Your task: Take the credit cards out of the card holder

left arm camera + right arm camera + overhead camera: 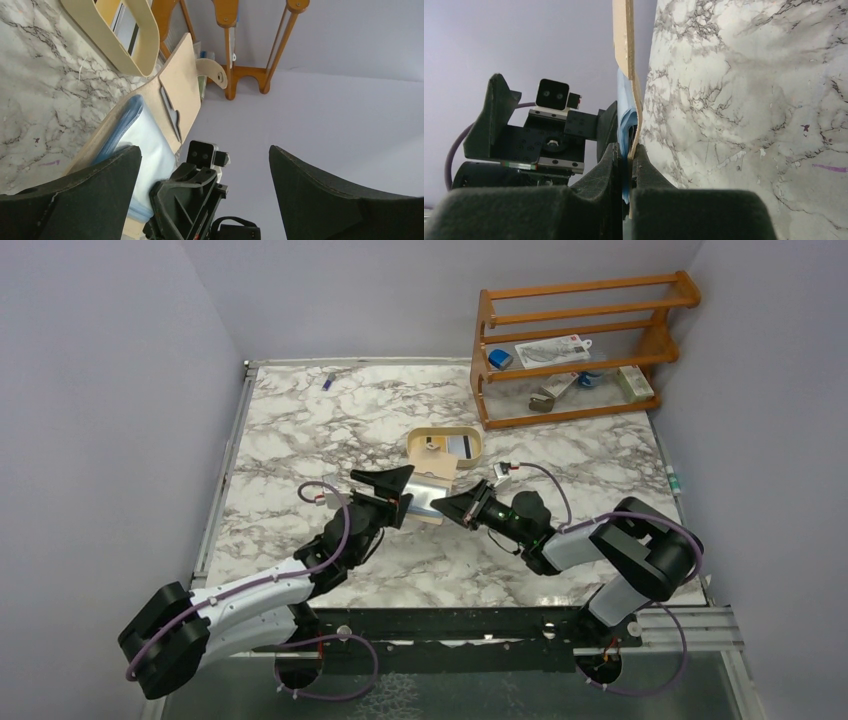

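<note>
Extraction seemed well under way: near the middle of the table (300,440), the right gripper (626,150) was pinched shut on the edge of the open card holder (432,492), while the left gripper (398,492) hovered wide open and empty; next it likely had to grasp any credit cards left inside

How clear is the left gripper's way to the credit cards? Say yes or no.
Probably yes: the open left gripper faces the plastic sleeves of the card holder; the right gripper pinching that holder crowds it.
</note>
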Tool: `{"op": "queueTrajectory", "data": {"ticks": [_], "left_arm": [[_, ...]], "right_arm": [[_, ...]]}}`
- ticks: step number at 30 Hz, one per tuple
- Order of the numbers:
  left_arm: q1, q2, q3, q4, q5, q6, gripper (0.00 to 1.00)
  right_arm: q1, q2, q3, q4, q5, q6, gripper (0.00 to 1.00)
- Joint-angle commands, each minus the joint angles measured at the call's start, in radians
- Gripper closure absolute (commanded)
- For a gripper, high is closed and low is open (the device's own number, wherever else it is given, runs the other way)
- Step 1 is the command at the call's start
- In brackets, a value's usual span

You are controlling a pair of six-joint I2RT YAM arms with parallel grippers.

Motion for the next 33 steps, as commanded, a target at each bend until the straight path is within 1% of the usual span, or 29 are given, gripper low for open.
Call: {"op": "queueTrajectory", "data": {"ticks": [1,8,10,14,20,28,33], "left_arm": [[0.025,0.049,0.057,0.04,-0.003,-0.02,0.01],[0.081,0.124,0.121,0.044,0.071,-0.026,0.01],[0.098,0.151,0.135,0.021,0.11,-0.064,0.01],[0.106,0.193,0.176,-0.026,0.143,-0.064,0.01],[0.106,0.222,0.221,-0.106,0.128,-0.11,0.01],[0.105,0.252,0.229,-0.115,0.104,-0.141,0.01],[0.104,0.253,0.243,-0.112,0.053,-0.11,0.01]], "right_arm": [[0.008,0.007,0.028,0.064,-0.028,-0.016,0.99],[0.016,0.01,0.039,0.045,-0.045,-0.048,0.99],[0.016,0.01,0.039,0.045,-0.045,-0.05,0.99],[0.017,0.006,0.046,0.036,-0.054,-0.067,0.99],[0.021,-0.022,0.057,-0.004,-0.053,-0.112,0.99],[0.022,-0.004,0.062,0.037,-0.072,-0.107,0.99],[0.028,0.018,0.06,0.068,-0.074,-0.097,0.99]]}}
